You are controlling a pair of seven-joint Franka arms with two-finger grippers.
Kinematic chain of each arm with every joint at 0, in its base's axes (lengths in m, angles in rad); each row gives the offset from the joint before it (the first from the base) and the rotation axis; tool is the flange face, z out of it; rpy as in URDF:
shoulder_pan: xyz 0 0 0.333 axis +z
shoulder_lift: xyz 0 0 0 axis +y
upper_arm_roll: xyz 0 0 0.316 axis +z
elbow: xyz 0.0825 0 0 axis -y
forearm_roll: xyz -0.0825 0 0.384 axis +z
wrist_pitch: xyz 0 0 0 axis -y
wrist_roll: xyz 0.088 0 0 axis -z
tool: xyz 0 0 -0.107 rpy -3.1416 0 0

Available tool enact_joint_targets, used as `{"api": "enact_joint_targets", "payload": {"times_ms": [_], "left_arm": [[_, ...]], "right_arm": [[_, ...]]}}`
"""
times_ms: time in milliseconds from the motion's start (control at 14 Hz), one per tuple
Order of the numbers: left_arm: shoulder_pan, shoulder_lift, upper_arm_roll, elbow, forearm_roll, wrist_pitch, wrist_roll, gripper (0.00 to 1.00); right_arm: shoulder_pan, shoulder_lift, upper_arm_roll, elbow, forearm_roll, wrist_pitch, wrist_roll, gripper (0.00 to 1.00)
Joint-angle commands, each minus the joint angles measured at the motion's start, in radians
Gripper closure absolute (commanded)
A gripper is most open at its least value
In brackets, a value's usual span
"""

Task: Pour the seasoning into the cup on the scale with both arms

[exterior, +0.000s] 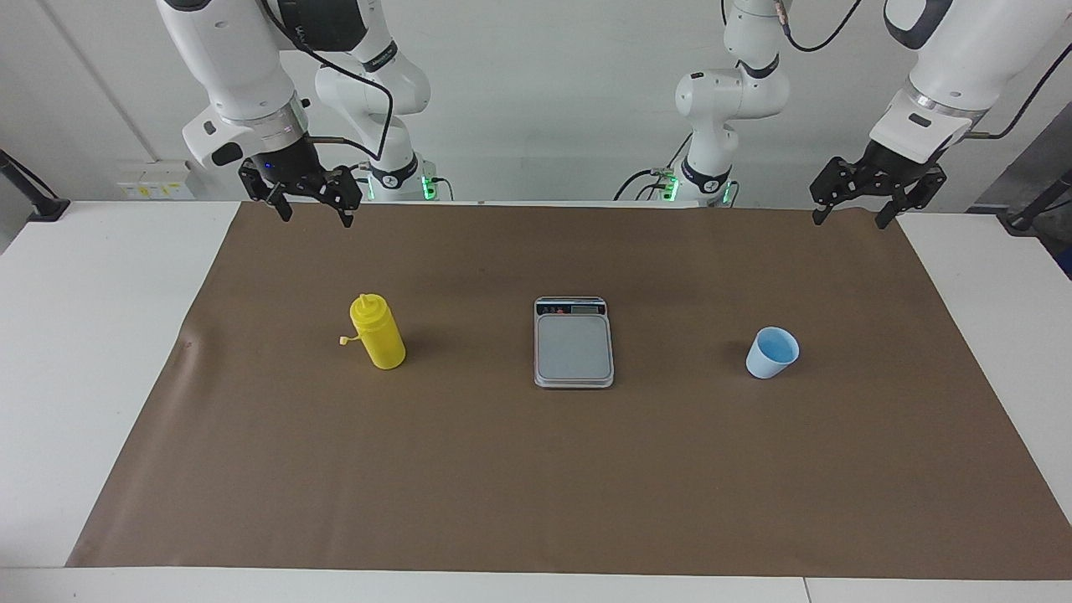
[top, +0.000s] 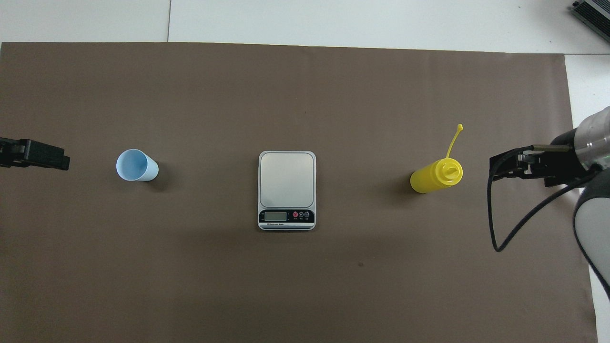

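The yellow seasoning bottle (exterior: 378, 332) (top: 436, 175) stands upright on the mat toward the right arm's end, its tethered cap hanging loose. The silver-grey scale (exterior: 574, 343) (top: 287, 178) lies mid-mat with a bare plate, display strip on its robot-side edge. The light-blue cup (exterior: 771, 353) (top: 137, 165) stands upright on the mat toward the left arm's end, apart from the scale. My right gripper (exterior: 316, 216) (top: 493, 167) hangs open and empty over the mat at its own end. My left gripper (exterior: 848, 219) (top: 64, 161) hangs open and empty over the mat at its own end.
A brown mat (exterior: 536, 469) covers most of the white table (exterior: 84, 335). A black cable (top: 505, 228) loops down from the right arm's wrist. A dark device (top: 591, 14) sits at the table's corner farthest from the robots.
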Motion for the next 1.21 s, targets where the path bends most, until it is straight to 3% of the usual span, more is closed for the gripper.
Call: {"api": "enact_joint_targets", "payload": {"times_ms": [0, 1143], "left_arm": [[0.014, -0.012, -0.007, 0.002, -0.013, -0.016, 0.013, 0.00], [0.011, -0.031, -0.006, -0.046, -0.010, 0.017, 0.019, 0.00]], "right_arm": [[-0.015, -0.019, 0.005, -0.019, 0.006, 0.001, -0.024, 0.00], [-0.015, -0.019, 0.005, -0.019, 0.006, 0.001, -0.024, 0.00]]}}
